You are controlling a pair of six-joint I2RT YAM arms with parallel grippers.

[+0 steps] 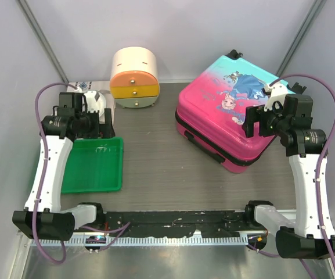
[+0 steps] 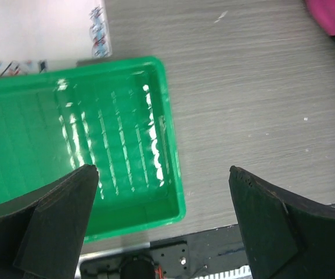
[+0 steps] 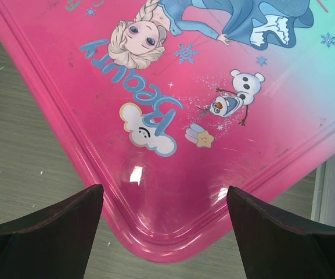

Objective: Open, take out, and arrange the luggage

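Observation:
The luggage (image 1: 228, 110), a pink and turquoise hard-shell suitcase with a princess print, lies flat and closed at the right of the table, its black zip and handle facing front left. My right gripper (image 1: 254, 121) hovers above its near right corner, open and empty; the right wrist view shows the pink lid (image 3: 179, 116) below the spread fingers (image 3: 51, 232). My left gripper (image 1: 94, 125) is open and empty above the far edge of the green tray (image 1: 94, 165), far from the luggage. A pink corner of the luggage (image 2: 332, 14) shows in the left wrist view.
A round cream-and-orange drawer box (image 1: 134, 78) stands at the back centre. The green tray (image 2: 68, 145) is empty at the left. A white patterned item (image 1: 89, 96) lies behind it. The black rail (image 1: 173, 224) runs along the near edge.

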